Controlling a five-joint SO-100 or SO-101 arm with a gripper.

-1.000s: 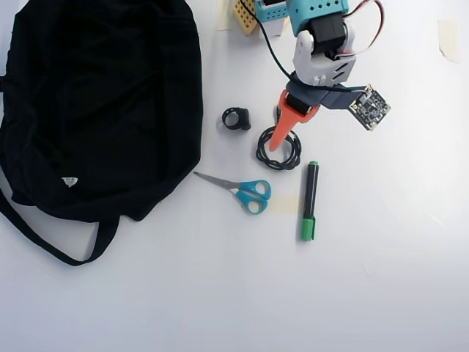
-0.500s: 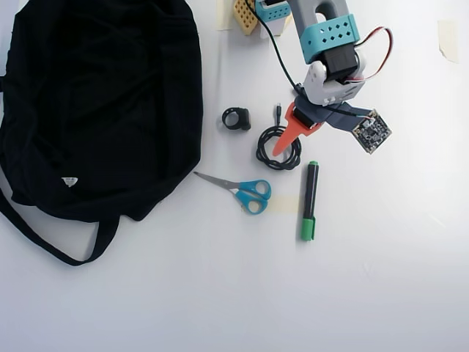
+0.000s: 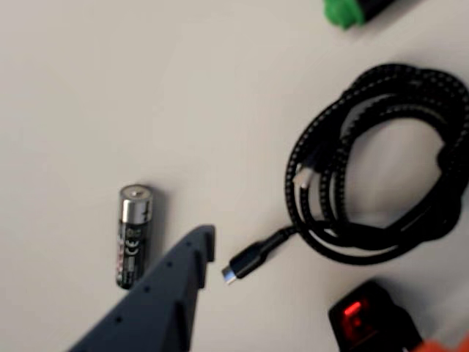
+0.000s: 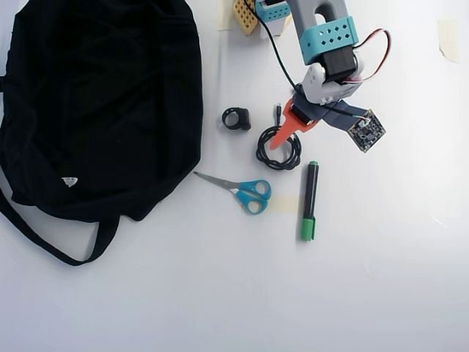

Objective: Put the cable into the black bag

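The cable is a thin black braided cord in a round coil on the white table, its plug end pointing lower left. My gripper is open and empty just above it. The dark grey finger is left of the plug, and the other jaw is at the bottom right. In the overhead view the gripper hovers over the cable, with the orange finger lying across the coil. The black bag lies far left with its strap and white tag.
A battery lies left of the grey finger. A black watch sits between the bag and the cable. Blue-handled scissors and a green-capped black marker lie below the cable. The marker's tail end shows in the wrist view.
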